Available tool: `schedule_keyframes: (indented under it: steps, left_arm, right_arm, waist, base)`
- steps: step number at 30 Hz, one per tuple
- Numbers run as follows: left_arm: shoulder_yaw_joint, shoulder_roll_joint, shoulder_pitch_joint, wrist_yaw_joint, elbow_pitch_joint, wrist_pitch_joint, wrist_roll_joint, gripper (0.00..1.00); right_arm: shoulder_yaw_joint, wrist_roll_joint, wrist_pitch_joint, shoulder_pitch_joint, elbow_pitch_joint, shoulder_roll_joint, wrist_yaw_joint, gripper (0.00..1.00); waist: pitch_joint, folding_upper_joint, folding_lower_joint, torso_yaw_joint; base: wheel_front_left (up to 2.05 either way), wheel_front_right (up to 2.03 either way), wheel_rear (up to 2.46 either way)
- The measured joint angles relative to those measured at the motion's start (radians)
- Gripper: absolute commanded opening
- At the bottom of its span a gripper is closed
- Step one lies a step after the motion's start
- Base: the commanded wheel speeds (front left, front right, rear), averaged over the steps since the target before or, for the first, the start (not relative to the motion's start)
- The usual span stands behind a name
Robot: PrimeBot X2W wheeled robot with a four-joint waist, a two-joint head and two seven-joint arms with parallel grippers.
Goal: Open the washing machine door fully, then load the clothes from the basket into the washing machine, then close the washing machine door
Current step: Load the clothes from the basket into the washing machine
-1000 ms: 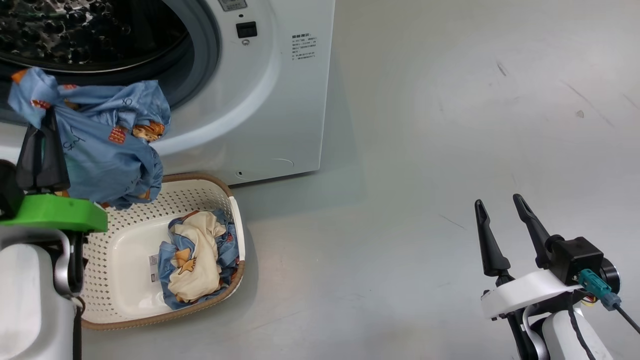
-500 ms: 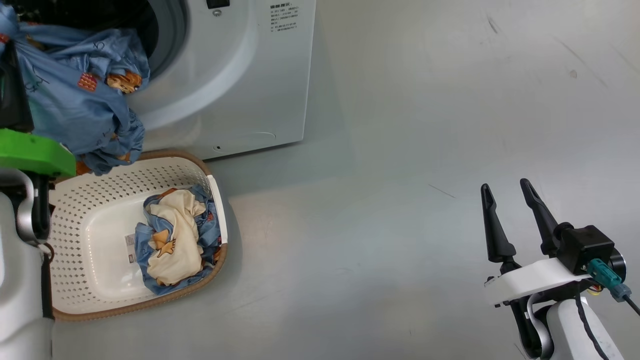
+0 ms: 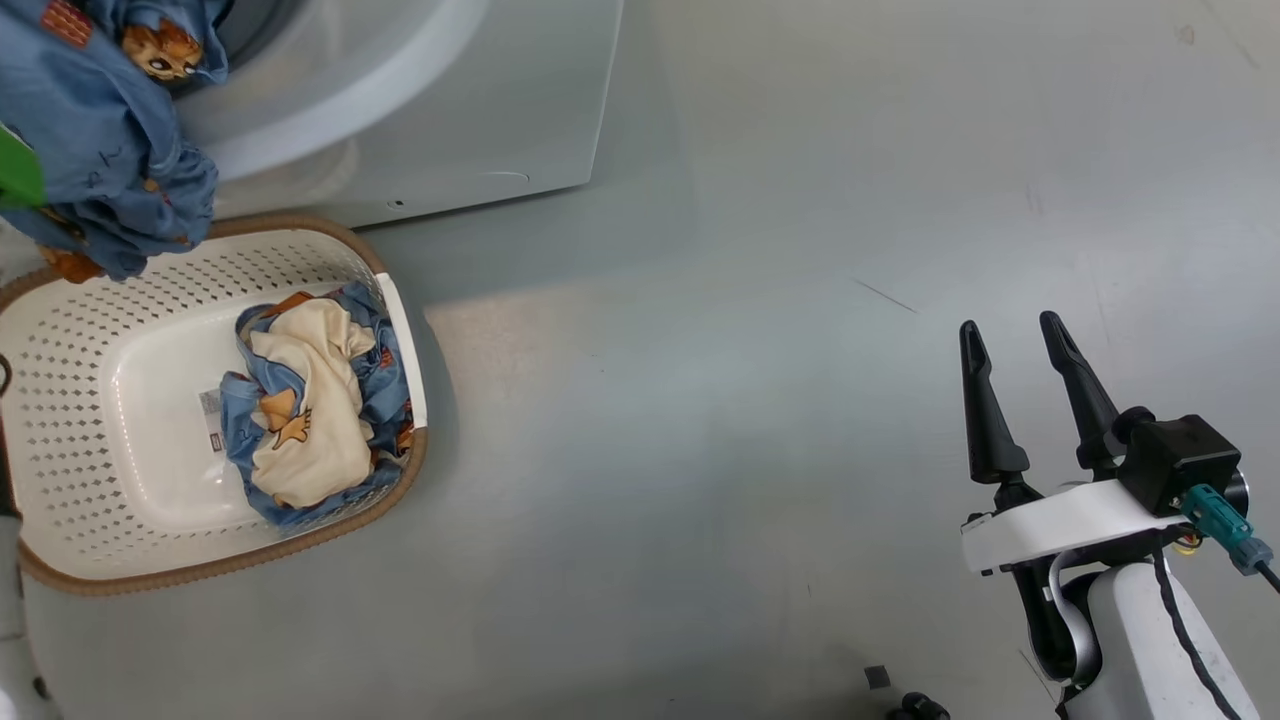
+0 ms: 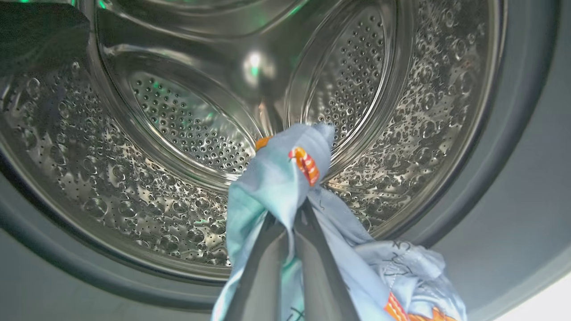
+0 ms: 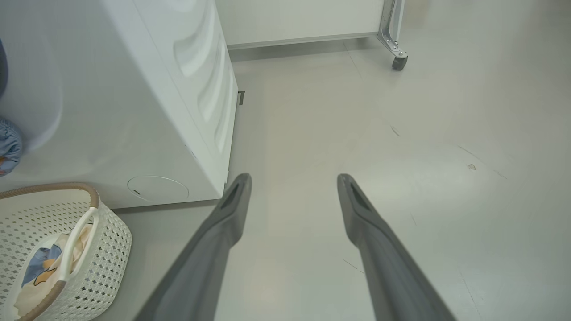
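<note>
Pinching a crumpled light blue, orange-printed garment, my left pincer points its bunched tip into the perforated steel drum, the rest trailing back along my fingers. My right pincer stands spread above the floor; more clothes lie in the cream perforated basket.

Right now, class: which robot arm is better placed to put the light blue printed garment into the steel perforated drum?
Left. The left gripper is shut on the light blue printed garment facing the steel perforated drum; the right gripper is open, empty.
</note>
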Motion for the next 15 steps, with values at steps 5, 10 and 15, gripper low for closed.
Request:
schedule_keyframes:
  steps: [5, 10, 15]
  left_arm:
    - [-0.008, 0.018, -0.082, 0.0, 0.032, 0.046, -0.003, 0.0]
    - [-0.039, 0.027, -0.161, 0.0, 0.06, 0.093, -0.011, 0.0]
    - [-0.079, 0.028, -0.242, 0.0, 0.092, 0.151, -0.021, 0.0]
  right_arm:
    - [0.001, 0.004, 0.0, -0.015, 0.0, 0.004, 0.0, 1.0]
    - [0.006, 0.006, 0.0, -0.019, 0.001, 0.007, 0.0, 1.0]
    - [0.01, 0.007, 0.0, -0.033, 0.003, 0.009, 0.0, 1.0]
  waist:
    - [0.052, 0.0, 0.0, -0.003]
    - [0.096, 0.0, -0.0001, -0.005]
    - [0.133, 0.0, 0.0, -0.006]
  base:
    - [0.0, 0.0, 0.0]
    - [0.0, 0.0, 0.0]
    - [0.0, 0.0, 0.0]
